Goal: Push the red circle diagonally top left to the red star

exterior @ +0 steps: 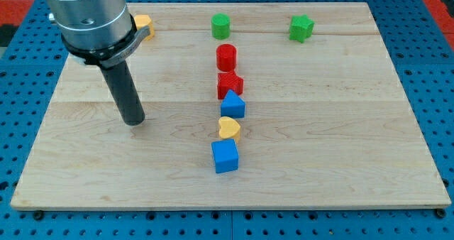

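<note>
Left of red star | my tip | red circle above star

Setting: a robotics lab bench. Evidence: a pale wooden board fills most of the frame, resting on a blue perforated panel with regular holes, visible at all edges. A metal-collared robot arm enters at upper left. Small coloured test blocks sit on the board.
</note>
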{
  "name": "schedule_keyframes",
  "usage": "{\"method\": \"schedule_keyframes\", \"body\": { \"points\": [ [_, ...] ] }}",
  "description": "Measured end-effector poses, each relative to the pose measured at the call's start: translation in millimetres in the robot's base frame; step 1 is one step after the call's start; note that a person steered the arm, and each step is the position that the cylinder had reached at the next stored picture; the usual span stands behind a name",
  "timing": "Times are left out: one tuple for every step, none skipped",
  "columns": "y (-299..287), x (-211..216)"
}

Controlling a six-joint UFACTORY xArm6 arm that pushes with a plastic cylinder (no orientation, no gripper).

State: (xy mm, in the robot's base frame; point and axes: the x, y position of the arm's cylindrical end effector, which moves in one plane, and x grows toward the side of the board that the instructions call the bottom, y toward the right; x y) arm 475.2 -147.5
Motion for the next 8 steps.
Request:
{"method": "schedule_keyframes", "body": {
  "points": [
    [0.0, -71.9],
    [0.1, -135.9],
    [19.8, -186.8],
    [69.8, -196.7],
    [128.9, -195.6],
    [166.4, -174.3],
    [179.2, -134.2],
    [172.6, -126.3]
  ]
}}
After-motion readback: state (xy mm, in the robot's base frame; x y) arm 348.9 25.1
